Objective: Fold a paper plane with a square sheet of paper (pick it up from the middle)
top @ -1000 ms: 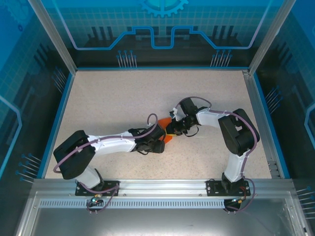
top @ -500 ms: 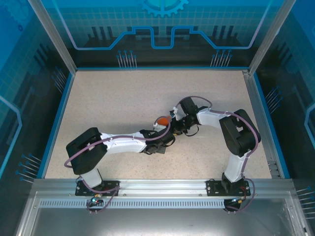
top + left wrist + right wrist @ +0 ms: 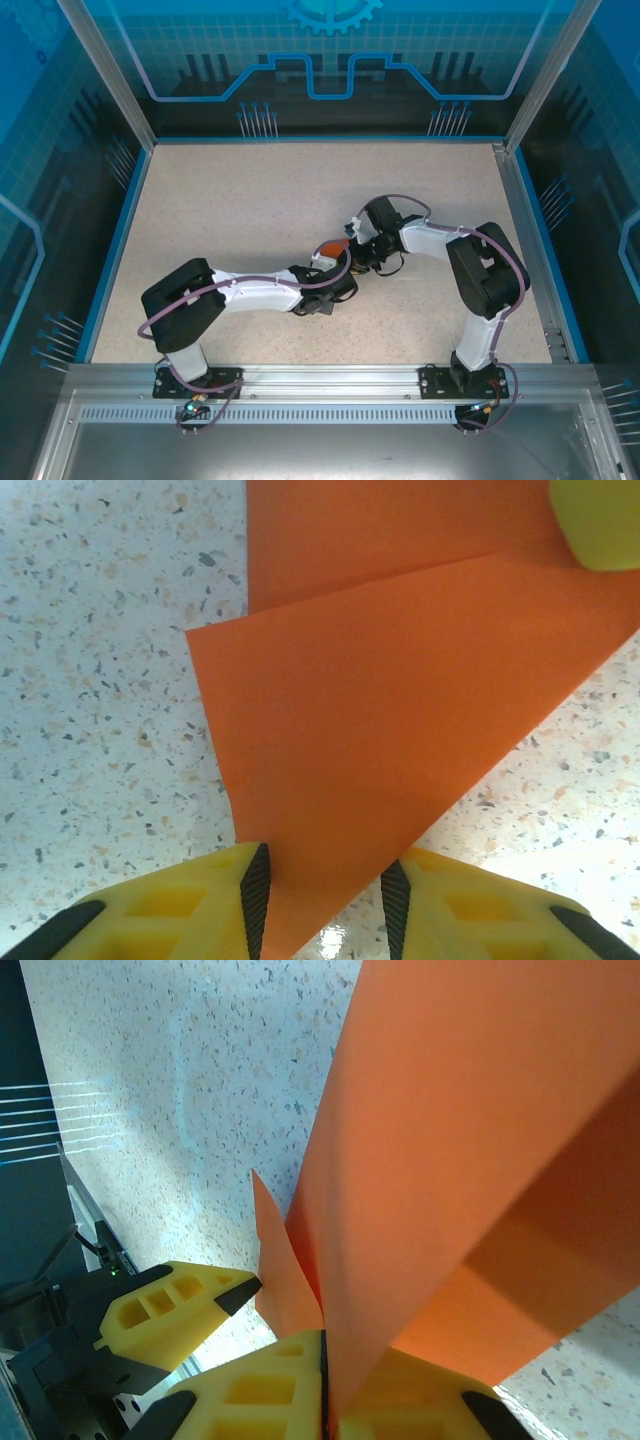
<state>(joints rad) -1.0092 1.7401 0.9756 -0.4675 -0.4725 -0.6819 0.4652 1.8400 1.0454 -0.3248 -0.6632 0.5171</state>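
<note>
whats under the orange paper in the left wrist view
The speckled table shows around the orange paper; whatever lies directly beneath its folded layers is covered.

Light fell evenly from above in the top external view, bright and flat; the table (image 3: 230,200) read pale, with only faint soft shadows hugging the arms (image 3: 250,292). The blue walls (image 3: 330,60) were darker and carried glassy reflections. In the left wrist view the orange paper (image 3: 400,700) looked saturated and sharp. It dimmed slightly toward the left gripper (image 3: 322,880), whose fingers (image 3: 170,915) were a little soft at the bottom edge. A white glare patch washed out the table's speckle at lower right. In the right wrist view the orange paper sat close to the lens and blurred, a darker shadow band crossed its lower right fold, and thin light streaks glinted along the dark left edge
</note>
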